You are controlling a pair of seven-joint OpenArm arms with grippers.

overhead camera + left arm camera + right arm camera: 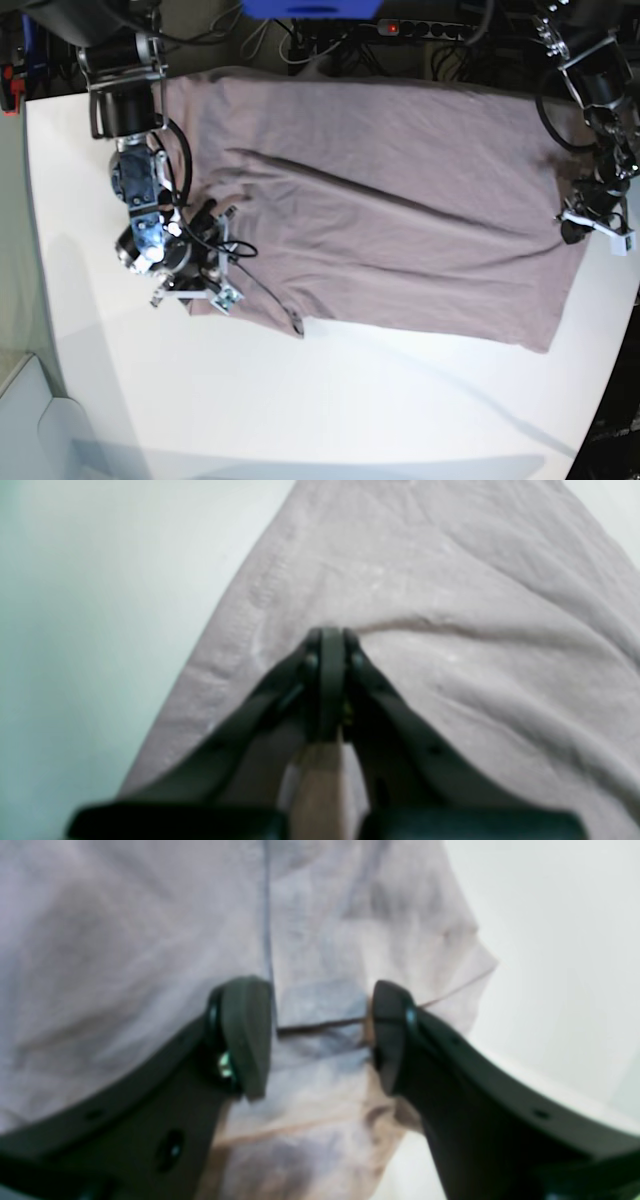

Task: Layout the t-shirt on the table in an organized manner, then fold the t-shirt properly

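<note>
The mauve t-shirt (400, 200) lies spread across the white table (350, 400), with long creases running from its left side to the right edge. My right gripper (320, 1035) hovers open just over the shirt's left corner, where a sleeve hem (320, 1025) shows between its fingers; in the base view the right gripper (232, 252) sits at the shirt's left end. My left gripper (330, 640) is shut at the shirt's right edge, with a crease starting at its tips and nothing pinched between them. The left gripper (574, 226) appears at the far right of the base view.
A power strip (420, 28) and cables lie beyond the table's back edge, beside a blue object (310, 8). Bare white tabletop (100, 605) runs alongside the shirt's hem, and more of it shows right of the sleeve (550, 940).
</note>
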